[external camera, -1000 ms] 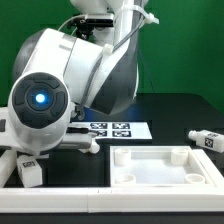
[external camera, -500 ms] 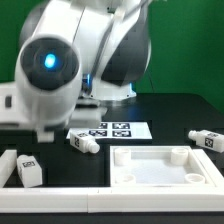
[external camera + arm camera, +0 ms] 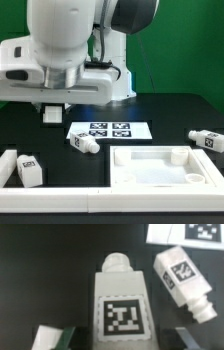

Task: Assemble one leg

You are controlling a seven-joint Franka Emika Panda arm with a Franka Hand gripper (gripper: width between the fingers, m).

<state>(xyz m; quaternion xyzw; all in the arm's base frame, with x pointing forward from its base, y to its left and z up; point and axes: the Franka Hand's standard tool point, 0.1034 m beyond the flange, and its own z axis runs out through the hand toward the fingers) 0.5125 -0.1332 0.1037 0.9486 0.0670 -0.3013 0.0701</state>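
Several white peg legs with marker tags lie on the black table. One leg (image 3: 29, 170) lies at the front of the exterior view's left, with a white side rail beside it. A second leg (image 3: 84, 143) lies by the marker board, and one more (image 3: 205, 140) lies at the exterior view's right. My gripper (image 3: 55, 113) hangs closed on a leg well above the left leg. In the wrist view a tagged leg (image 3: 122, 303) is held between my closed fingers (image 3: 50, 336). My gripper (image 3: 122, 339) holds this leg. A second leg (image 3: 185, 277) lies next to it.
The marker board (image 3: 105, 130) lies mid-table; it also shows in the wrist view (image 3: 190, 232). A big flat white square panel (image 3: 120, 160) with a raised rim lies at the front right. A white ledge (image 3: 60, 200) runs along the front edge.
The arm has swung up and turned. Its big round joint has left the view, and the hand with the gripper now hangs over the table's left part. One leg has been lifted with the gripper; the other legs have not moved.
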